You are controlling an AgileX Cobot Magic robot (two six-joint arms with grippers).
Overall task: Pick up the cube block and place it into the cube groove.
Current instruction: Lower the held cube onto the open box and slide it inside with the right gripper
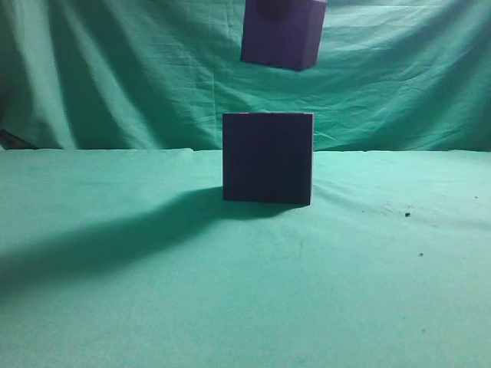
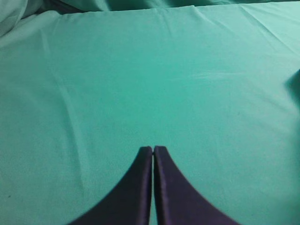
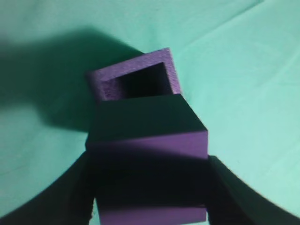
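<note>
The cube block [image 1: 281, 34] hangs in the air at the top of the exterior view, tilted, above and slightly right of the cube groove [image 1: 268, 157]. My right gripper [image 3: 149, 187] is shut on the cube block [image 3: 150, 154], its dark fingers pressing both sides. In the right wrist view the cube groove [image 3: 136, 79] lies below and beyond the block, its square cavity open and empty. My left gripper [image 2: 153, 150] is shut and empty over bare green cloth.
A green cloth [image 1: 115, 291] covers the table and hangs as a backdrop behind it. A long shadow falls on the cloth left of the groove box. A few dark specks [image 1: 406, 214] lie on the right side.
</note>
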